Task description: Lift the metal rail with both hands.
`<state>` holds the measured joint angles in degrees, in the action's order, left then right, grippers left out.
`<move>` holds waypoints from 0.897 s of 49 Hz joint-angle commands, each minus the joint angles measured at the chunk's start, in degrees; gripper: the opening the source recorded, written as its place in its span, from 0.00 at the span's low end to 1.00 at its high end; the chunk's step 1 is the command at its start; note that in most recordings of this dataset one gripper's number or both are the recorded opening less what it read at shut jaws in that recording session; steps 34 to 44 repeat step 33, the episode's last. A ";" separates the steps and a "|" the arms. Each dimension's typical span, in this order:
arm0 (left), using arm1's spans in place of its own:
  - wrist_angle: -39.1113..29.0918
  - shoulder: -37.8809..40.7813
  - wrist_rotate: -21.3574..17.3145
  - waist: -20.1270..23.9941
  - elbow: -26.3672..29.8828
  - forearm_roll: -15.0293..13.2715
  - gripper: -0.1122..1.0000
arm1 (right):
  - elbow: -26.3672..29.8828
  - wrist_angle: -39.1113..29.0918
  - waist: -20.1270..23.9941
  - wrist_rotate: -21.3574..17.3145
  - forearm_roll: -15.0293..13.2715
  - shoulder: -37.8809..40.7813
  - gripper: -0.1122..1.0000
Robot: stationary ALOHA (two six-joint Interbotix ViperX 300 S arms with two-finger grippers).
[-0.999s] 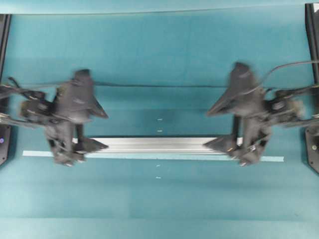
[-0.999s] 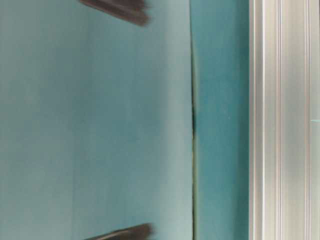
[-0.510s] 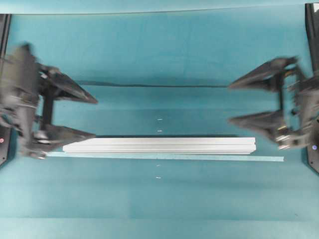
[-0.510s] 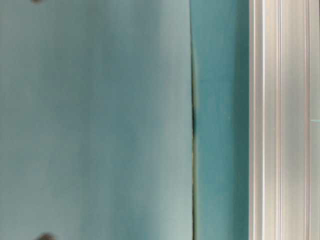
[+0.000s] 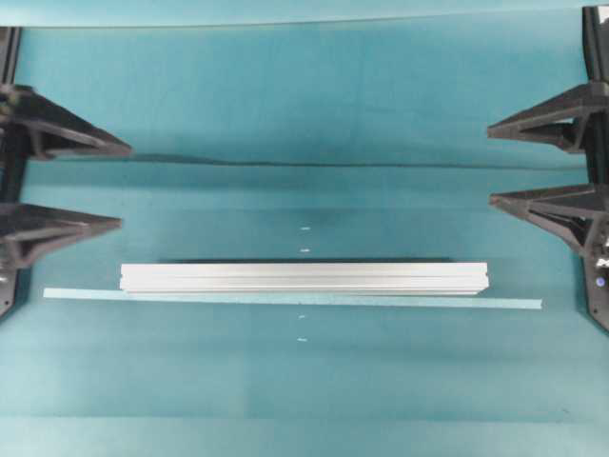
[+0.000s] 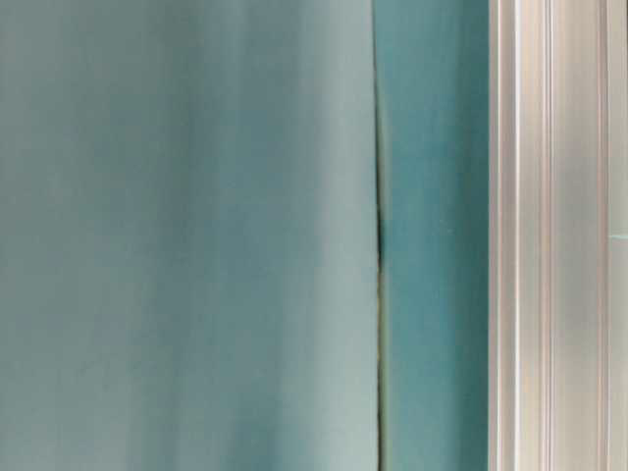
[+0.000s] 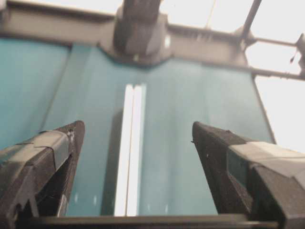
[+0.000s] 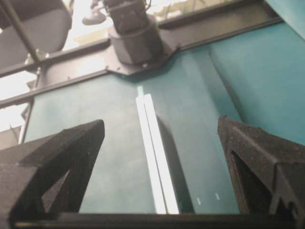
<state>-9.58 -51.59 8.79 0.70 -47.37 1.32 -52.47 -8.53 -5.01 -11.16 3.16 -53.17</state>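
Teal cloth covers the whole table (image 5: 304, 105), and a dark seam line (image 5: 285, 164) runs across it from left to right, a little beyond the middle. From my remote station I go through the overhead view from the left side to the right side.

At the left edge I see the left gripper (image 5: 119, 185). Its two black fingers point toward the centre and stand wide apart, with only teal cloth between them, so it is released and grasps nothing. In the left wrist view the fingers (image 7: 47, 157) carry pale tape on their upper faces.

Then comes the metal rail (image 5: 304, 277). It lies flat on the table, slightly nearer than the middle, parallel to the seam. Both of its ends are free, and it is well apart from both grippers. Just beside its near side, maybe touching it, lies a thin pale tape strip (image 5: 514, 304) that goes further than the rail at both ends. A few small pale marks (image 5: 304, 228) sit on the cloth on both sides of the rail at its centre. In the table-level view the rail (image 6: 554, 235) fills the right side, and its long grooves are clear.

At the right edge the right gripper (image 5: 489, 165) is also spread wide and holds nothing.

I cannot read any writing, label or brand in these views.
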 commanded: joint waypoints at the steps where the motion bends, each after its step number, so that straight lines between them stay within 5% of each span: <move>1: 0.53 -0.44 -0.09 0.09 0.70 0.18 0.93 | 0.53 0.62 -0.18 0.00 -0.09 0.09 0.99; 44: 0.53 -0.79 -0.09 0.00 0.35 0.18 0.93 | -0.26 0.62 -0.09 -0.18 -0.09 -1.93 0.99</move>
